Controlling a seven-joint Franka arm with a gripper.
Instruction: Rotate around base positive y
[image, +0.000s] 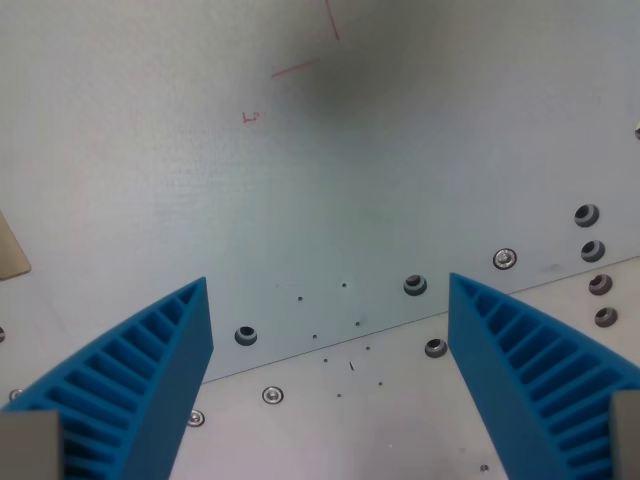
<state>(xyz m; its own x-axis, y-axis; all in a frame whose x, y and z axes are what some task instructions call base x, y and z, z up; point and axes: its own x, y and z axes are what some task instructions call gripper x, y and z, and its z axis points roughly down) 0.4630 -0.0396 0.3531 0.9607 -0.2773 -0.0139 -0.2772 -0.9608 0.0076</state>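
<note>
Blue ribbed gripper (330, 300) held wide apart above a pale grey worktop (300, 180).

Nothing is held between the two fingers (150, 370). A seam in the worktop is seen running between them, lined with screws (505, 259) and round holes (245, 335). Faint red pen marks (295, 68) are seen toward the far edge. A beige corner (10, 250) is cut off at the wrist view's left. No separate task object can be made out.
</note>
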